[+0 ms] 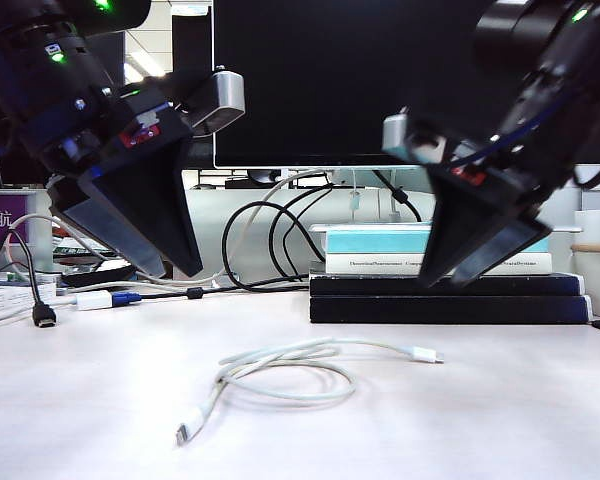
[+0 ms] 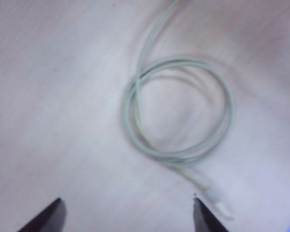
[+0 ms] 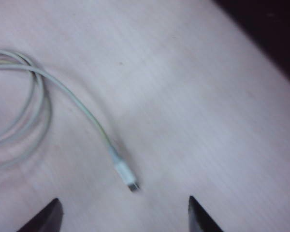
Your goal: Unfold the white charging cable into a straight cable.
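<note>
Exterior view: white charging cable (image 1: 280, 375) coiled on worktop (image 1: 500, 420), untouched; left pincer (image 2: 128, 212) & right pincer (image 3: 123, 212) hover above, both open.

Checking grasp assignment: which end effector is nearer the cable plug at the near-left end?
Left. The left end effector hangs open above that near-left plug of the white charging cable; the right end effector, also open, hangs over the far-right plug.

A pale wood-grain table (image 1: 500, 410) carries everything. The white charging cable (image 1: 280, 378) lies coiled on it, one plug toward the stack of books (image 1: 448, 283), which sits behind the coil. Left of the books lie black cables (image 1: 265, 245) and a white-and-blue connector (image 1: 107, 299).
</note>
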Available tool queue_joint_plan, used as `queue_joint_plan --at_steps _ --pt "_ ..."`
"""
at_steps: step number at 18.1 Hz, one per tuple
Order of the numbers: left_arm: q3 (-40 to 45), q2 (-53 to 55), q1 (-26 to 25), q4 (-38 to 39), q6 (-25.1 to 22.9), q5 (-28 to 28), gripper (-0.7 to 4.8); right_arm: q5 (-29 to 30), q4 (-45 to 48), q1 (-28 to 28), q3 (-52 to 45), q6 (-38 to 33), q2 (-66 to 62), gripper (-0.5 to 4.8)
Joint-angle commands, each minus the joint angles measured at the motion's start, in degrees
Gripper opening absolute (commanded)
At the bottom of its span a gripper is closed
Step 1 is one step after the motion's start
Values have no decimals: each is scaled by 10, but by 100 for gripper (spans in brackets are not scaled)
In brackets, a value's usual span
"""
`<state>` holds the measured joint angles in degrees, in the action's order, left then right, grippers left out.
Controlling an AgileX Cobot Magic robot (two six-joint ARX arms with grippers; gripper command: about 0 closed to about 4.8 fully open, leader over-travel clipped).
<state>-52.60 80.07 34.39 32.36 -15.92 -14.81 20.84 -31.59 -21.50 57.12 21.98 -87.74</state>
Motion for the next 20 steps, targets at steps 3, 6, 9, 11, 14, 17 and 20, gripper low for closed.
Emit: queue_joint_plan --at_steps 3,6,9,11,14,17,20 --pt "-2 -1 1 15 -16 -37 350 39 -77 -9 53 31 -37 334" --pt "-2 -1 1 33 -32 -45 351 39 -86 -20 56 72 -41 334" --pt "-2 -1 1 30 -32 -45 379 35 -76 -20 60 72 -73 334" --pt "-2 -1 1 26 -31 -45 378 35 -62 -22 61 72 -88 334" --pt "-2 -1 1 18 -31 -49 378 33 -50 -33 79 70 -107 333" --pt "-2 -1 1 9 -24 -60 378 25 -46 -50 108 67 -133 301" --pt "-2 -1 1 10 -22 -60 378 16 -56 -58 125 65 -168 299"
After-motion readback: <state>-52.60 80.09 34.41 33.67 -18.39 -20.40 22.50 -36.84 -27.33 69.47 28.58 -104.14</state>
